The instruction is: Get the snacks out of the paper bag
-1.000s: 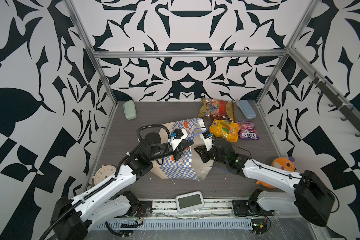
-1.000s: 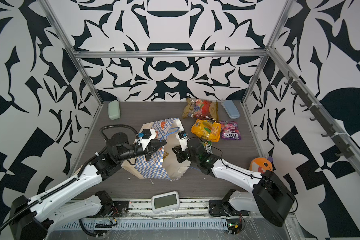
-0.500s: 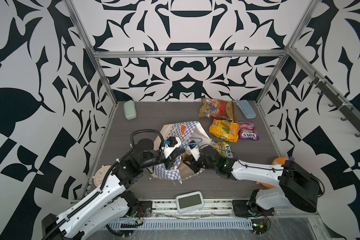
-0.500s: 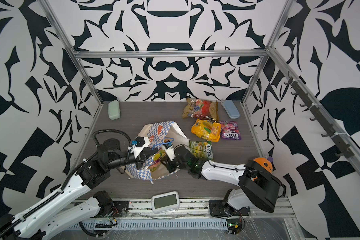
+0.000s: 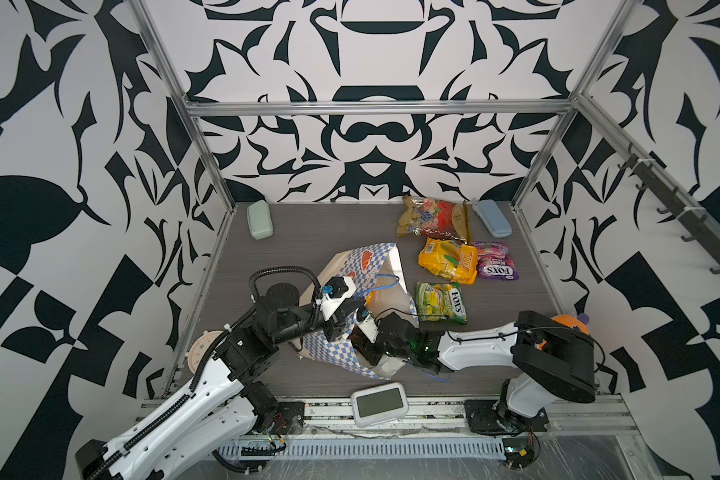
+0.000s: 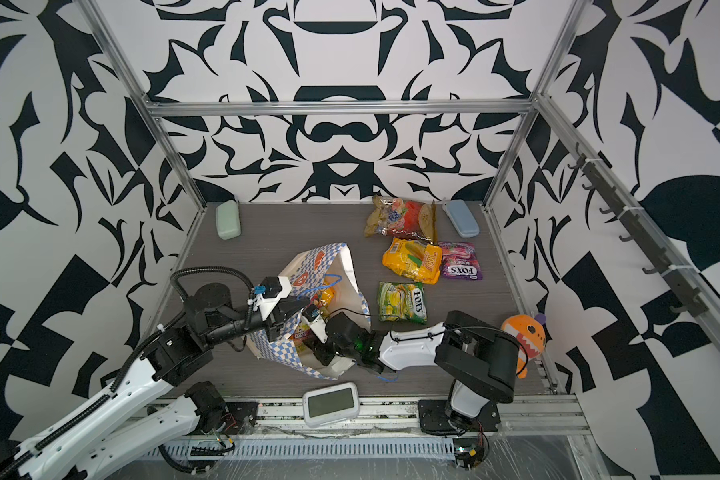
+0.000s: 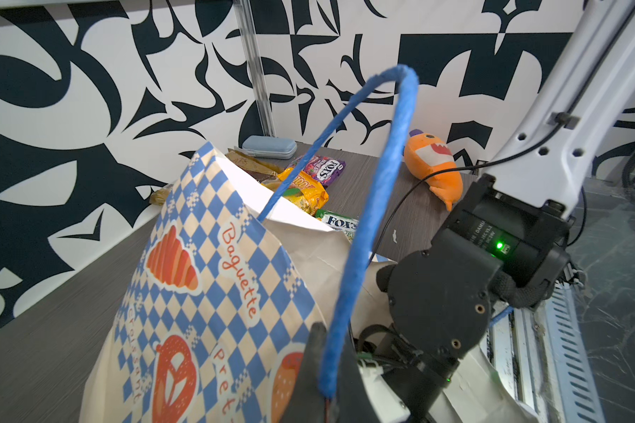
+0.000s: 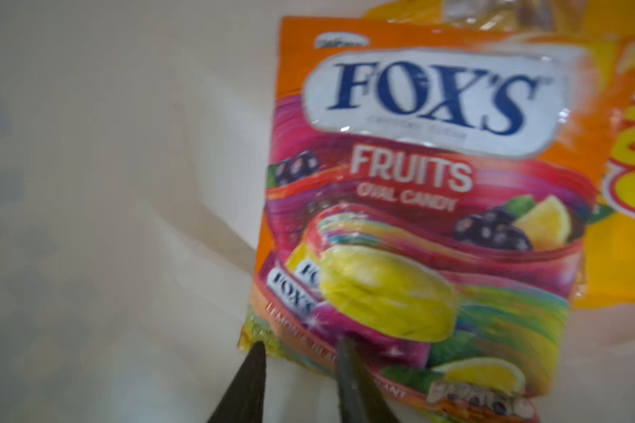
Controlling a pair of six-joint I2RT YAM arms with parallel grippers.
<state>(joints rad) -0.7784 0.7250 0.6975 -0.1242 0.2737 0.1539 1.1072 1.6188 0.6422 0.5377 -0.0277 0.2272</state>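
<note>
The paper bag (image 5: 352, 266) (image 6: 316, 259) (image 7: 206, 274) leans toward the table's front. My left gripper (image 5: 352, 307) (image 6: 298, 307) (image 7: 327, 351) is shut on its blue cord handle (image 7: 363, 219). My right gripper (image 8: 301, 342) is inside the bag's mouth (image 5: 362, 345), open, with its tips at the lower corner of an orange-pink FOX'S packet (image 8: 418, 219). A yellow packet (image 8: 631, 164) lies beside that one in the bag. Outside lie the green packet (image 5: 441, 301), a yellow packet (image 5: 447, 259), the purple packet (image 5: 495, 266) and the red-gold packet (image 5: 433, 218).
An orange plush shark (image 5: 566, 324) (image 7: 433, 164) sits at the right edge behind my right arm. A green case (image 5: 260, 219) and a blue case (image 5: 492, 218) lie at the back corners. A white timer (image 5: 378, 404) and a round disc (image 5: 202, 351) are at the front.
The green packet now lies on the table. My right arm swung back into the bag's mouth and its jaws widened. My left arm drew the bag by its handle toward the front.
</note>
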